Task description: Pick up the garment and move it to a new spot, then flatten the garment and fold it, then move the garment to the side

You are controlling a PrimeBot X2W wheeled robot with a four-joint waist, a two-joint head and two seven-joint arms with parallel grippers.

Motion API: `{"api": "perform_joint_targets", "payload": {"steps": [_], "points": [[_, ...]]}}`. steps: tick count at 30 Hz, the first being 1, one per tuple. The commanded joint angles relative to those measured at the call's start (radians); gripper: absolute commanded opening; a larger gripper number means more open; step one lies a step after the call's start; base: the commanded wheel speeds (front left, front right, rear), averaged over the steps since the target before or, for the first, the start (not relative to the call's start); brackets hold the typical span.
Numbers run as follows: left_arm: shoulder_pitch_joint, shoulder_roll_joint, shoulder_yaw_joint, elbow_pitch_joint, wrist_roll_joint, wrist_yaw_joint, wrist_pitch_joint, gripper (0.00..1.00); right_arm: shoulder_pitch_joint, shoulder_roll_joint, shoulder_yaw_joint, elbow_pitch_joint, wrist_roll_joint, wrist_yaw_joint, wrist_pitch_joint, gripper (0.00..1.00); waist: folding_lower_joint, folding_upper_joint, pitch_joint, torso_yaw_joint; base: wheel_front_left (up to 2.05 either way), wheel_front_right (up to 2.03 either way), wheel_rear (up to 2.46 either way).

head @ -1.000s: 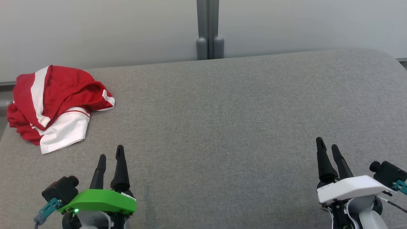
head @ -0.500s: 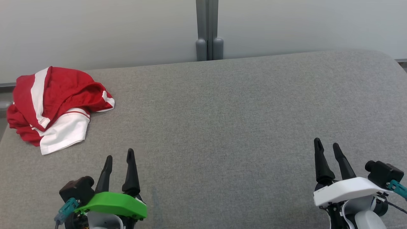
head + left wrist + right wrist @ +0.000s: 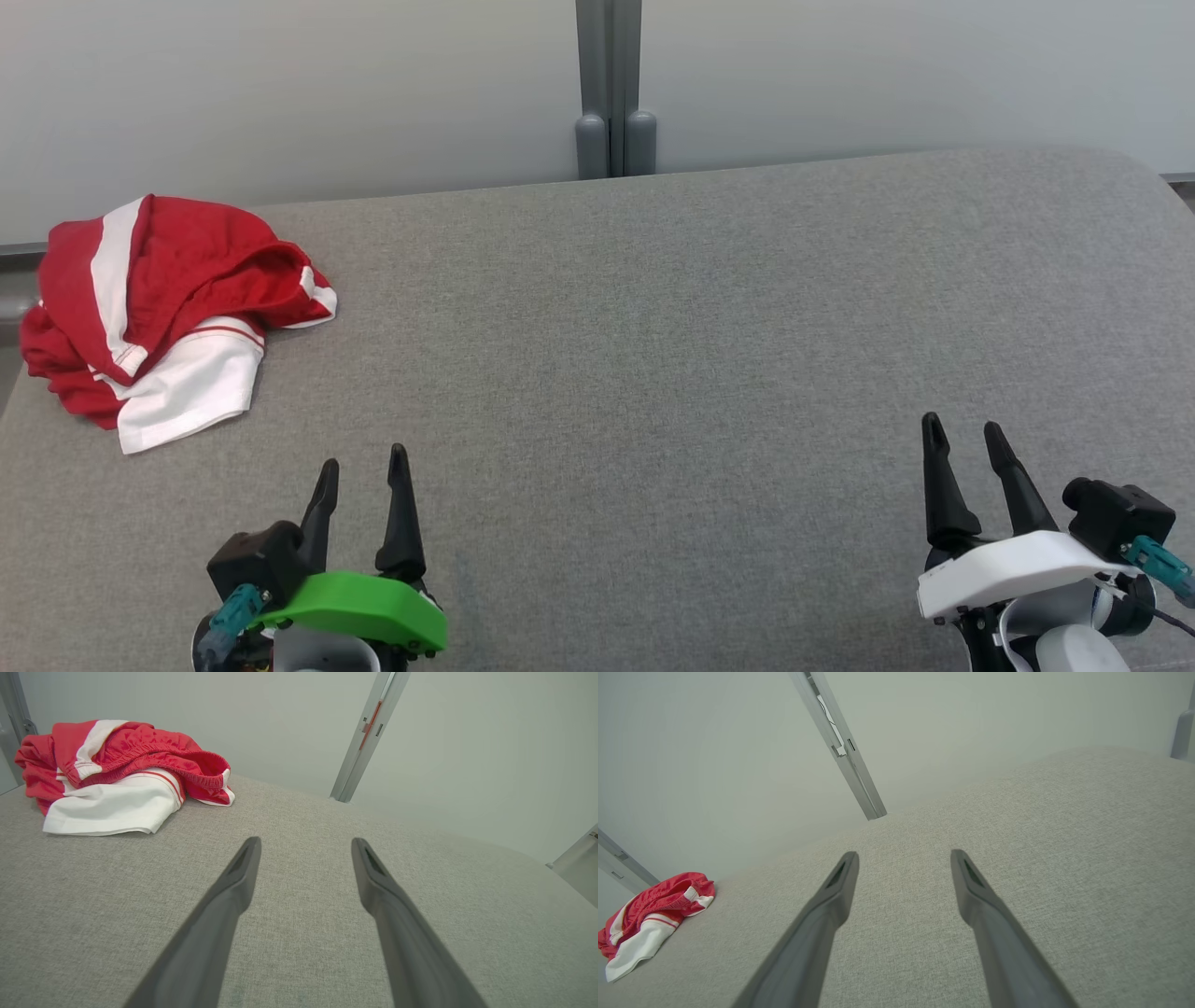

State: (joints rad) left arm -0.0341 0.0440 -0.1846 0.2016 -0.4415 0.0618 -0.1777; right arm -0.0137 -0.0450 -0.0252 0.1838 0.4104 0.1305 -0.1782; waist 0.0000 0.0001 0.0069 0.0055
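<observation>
Nothing was done yet; the crumpled red-and-white garment (image 3: 159,308) lay at the grey desk's (image 3: 653,373) far left corner; left tool (image 3: 362,459) and right tool (image 3: 962,429) gaped empty, well apart from it; pickup, flattening, folding awaited.

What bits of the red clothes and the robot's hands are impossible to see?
Head view: the garment is bunched, so its own folds hide its full shape.
Right wrist view: the garment is small, at the left edge.
Head view: the bottom edge cuts off everything behind the left gripper and right gripper.
</observation>
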Motion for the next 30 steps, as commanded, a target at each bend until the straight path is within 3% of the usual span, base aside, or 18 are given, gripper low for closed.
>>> {"api": "perform_joint_targets", "payload": {"steps": [1, 30], "points": [[-0.015, 0.007, -0.002, 0.001, 0.02, 0.009, -0.01, 1.0, 0.001, -0.005, 0.003, -0.005, -0.029, 0.0, -0.01, 1.0, 0.0, -0.0001, 0.0, 0.0, 0.0, 0.0, 0.0], [0.015, 0.009, -0.05, 0.043, 0.195, 0.04, -0.069, 1.0, 0.004, -0.007, 0.018, 0.013, -0.284, 0.0, -0.068, 1.0, 0.0, -0.0001, -0.002, 0.021, 0.0, 0.0, 0.0]]}}
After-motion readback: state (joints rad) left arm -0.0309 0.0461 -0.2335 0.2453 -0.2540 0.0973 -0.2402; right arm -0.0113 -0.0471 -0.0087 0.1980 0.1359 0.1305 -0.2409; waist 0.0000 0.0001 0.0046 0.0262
